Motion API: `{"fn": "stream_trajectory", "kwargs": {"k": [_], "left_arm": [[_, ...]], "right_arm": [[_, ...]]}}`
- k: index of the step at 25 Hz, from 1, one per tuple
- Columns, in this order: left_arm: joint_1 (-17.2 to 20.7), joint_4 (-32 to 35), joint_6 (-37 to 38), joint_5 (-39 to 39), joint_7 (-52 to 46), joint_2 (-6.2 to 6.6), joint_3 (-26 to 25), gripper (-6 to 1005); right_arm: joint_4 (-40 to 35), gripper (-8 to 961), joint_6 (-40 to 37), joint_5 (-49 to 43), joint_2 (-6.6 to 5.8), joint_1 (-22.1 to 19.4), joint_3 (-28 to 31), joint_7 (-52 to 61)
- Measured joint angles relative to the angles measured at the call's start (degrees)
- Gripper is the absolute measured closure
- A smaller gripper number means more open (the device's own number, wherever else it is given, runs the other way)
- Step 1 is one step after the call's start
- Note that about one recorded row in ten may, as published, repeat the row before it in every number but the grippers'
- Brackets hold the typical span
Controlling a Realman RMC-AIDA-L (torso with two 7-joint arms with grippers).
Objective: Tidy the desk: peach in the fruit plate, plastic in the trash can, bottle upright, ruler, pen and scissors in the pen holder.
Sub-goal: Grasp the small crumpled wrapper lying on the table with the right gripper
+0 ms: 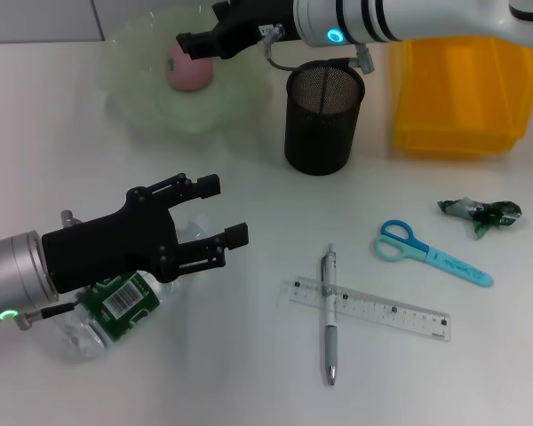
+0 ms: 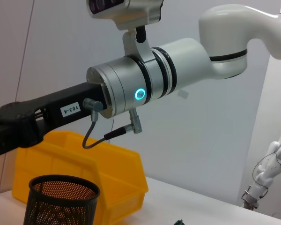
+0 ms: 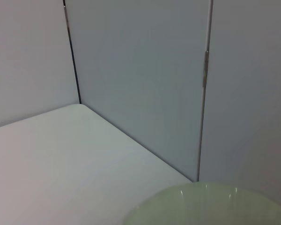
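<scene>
Lying on its side on the counter [image 1: 249, 373], the bottle [image 1: 115, 311] is sitting directly beneath the left gripper [image 1: 222, 213], whose fingers are spread and empty. The right gripper [image 1: 195, 43] is hovering over the peach [image 1: 189, 69] in the fruit plate [image 1: 133, 98]; its fingers are open.

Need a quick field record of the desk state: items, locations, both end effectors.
peach: in fruit plate
right end effector: at the peach, fingers open
left end effector: open, over the bottle, which lies on its side
pen holder: no tools visible inside
pen: lying across ruler
scissors: flat on desk
plastic: on desk, outside yellow bin
</scene>
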Motion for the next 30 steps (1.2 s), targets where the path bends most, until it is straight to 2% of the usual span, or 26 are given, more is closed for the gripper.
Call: {"fn": "stream_trajectory", "kwargs": {"k": [4, 6, 7, 8, 10, 11, 12, 14, 15, 17, 18, 19, 22, 23, 24, 28, 30], "left_arm": [[0.0, 0.0, 0.0, 0.0, 0.0, 0.0, 0.0, 184], [0.2, 0.0, 0.0, 0.0, 0.3, 0.0, 0.0, 184], [0.3, 0.0, 0.0, 0.0, 0.5, 0.0, 0.0, 184], [0.4, 0.0, 0.1, 0.0, 0.8, 0.0, 0.0, 184], [0.4, 0.0, 0.1, 0.0, 0.8, 0.0, 0.0, 184], [0.4, 0.0, 0.1, -0.1, 0.8, 0.0, 0.0, 184], [0.4, 0.0, 0.1, -0.1, 0.8, 0.0, 0.0, 184], [0.4, 0.0, 0.1, -0.1, 0.8, 0.0, 0.0, 183], [0.4, 0.0, 0.1, -0.1, 0.8, 0.03, 0.0, 183], [0.3, 0.0, 0.1, -0.1, 0.8, 0.05, 0.0, 183], [0.2, 0.0, 0.1, -0.1, 0.8, 0.05, 0.0, 183], [0.1, 0.0, 0.1, -0.1, 0.7, 0.06, 0.0, 183], [0.0, 0.0, 0.1, -0.1, 0.6, 0.07, 0.0, 184], [0.0, 0.0, 0.1, -0.1, 0.5, 0.08, 0.0, 184], [0.0, 0.0, 0.0, -0.1, 0.5, 0.09, 0.0, 184], [-0.3, 0.0, -0.2, -0.1, 0.4, 0.09, 0.0, 184], [-0.4, 0.0, -0.2, -0.1, 0.4, 0.09, 0.0, 183]], "right_arm": [[-3.2, 221, -0.9, 0.0, -0.03, -2.3, 0.4, 0.6], [-8.5, 221, -3.4, -1.2, -0.54, -5.9, 0.2, 4.1], [-8.5, 221, -3.4, -1.2, -0.54, -5.9, 0.2, 4.1], [-12.4, 221, -5.8, -5.0, -0.94, -8.5, 0.4, 8.2], [-13.9, 222, -6.7, -6.8, -1.06, -9.4, 0.5, 9.9], [-17.0, 222, -8.9, -10.0, -1.26, -11.5, 0.6, 12.8], [-17.0, 222, -8.9, -10.0, -1.26, -11.5, 0.6, 12.8], [-21.9, 221, -12.7, -11.9, -1.43, -15.4, 1.0, 14.9], [-21.9, 221, -12.7, -11.9, -1.43, -15.4, 1.0, 14.9], [-26.1, 221, -15.6, -12.1, -1.43, -19.0, 1.7, 15.2], [-30.5, 221, -18.2, -12.1, -1.19, -23.1, 3.0, 15.1], [-30.5, 221, -18.2, -12.1, -1.19, -23.1, 3.0, 15.1], [-37.9, 222, -22.8, -12.1, -0.49, -29.5, 5.4, 14.5], [-42.4, 222, -25.7, -12.2, -0.26, -33.4, 6.7, 14.5], [-42.4, 222, -25.7, -12.2, -0.26, -33.4, 6.7, 14.5], [-49.1, 222, -33.4, -12.2, -0.2, -40.1, 10.6, 14.4], [-49.6, 222, -35.3, -12.2, -0.19, -40.9, 12.1, 14.3]]}}
